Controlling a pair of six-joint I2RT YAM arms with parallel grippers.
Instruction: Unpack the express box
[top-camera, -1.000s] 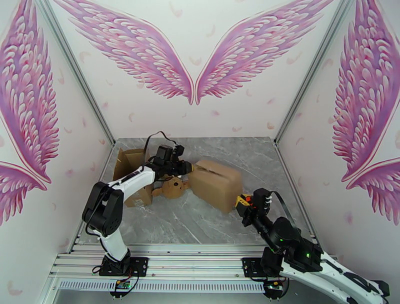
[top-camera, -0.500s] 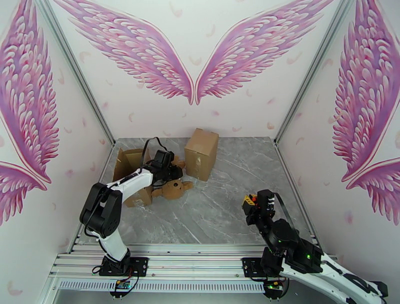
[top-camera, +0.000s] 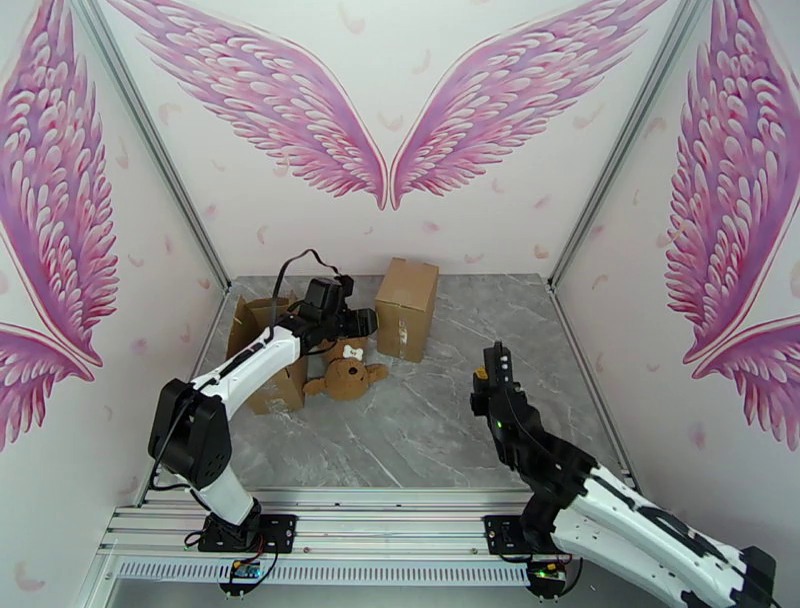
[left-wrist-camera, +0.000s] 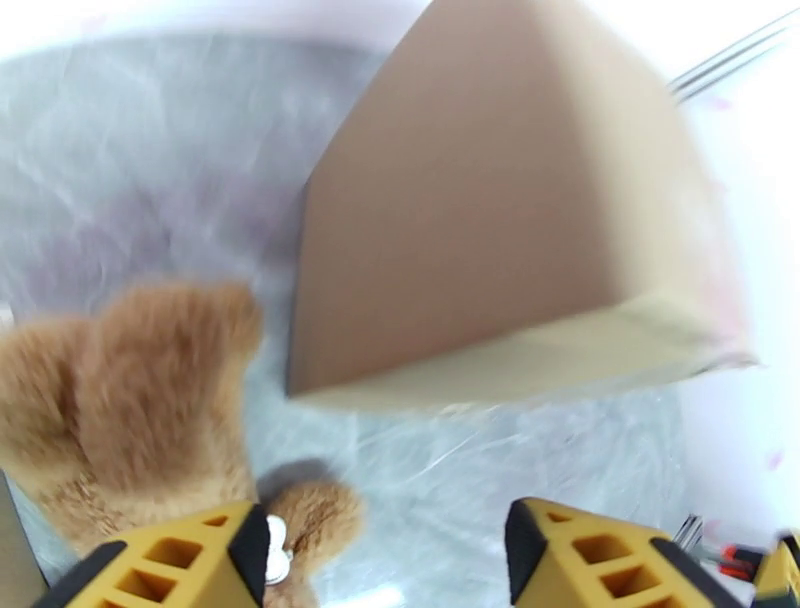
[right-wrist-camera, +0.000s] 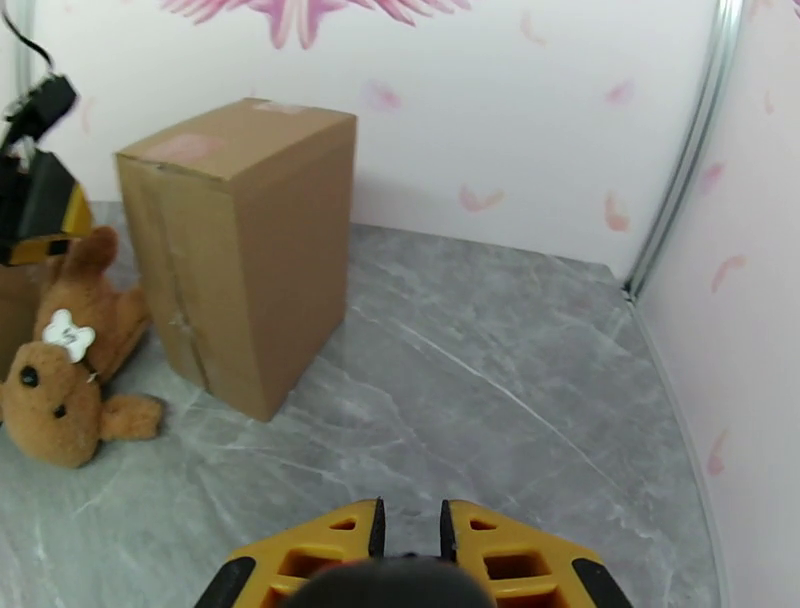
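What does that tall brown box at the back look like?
The box is plain brown cardboard, closed, with clear tape running down a seam on one side. It stands upright on the grey marbled table, near the back wall. A brown plush toy lies just left of it; whether they touch is unclear. The left claw hangs open beside it, not gripping it.

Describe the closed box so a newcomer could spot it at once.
At the back of the grey table, the closed box stands upright, right of the teddy. Unlike the open box at the left edge, its flaps are shut.
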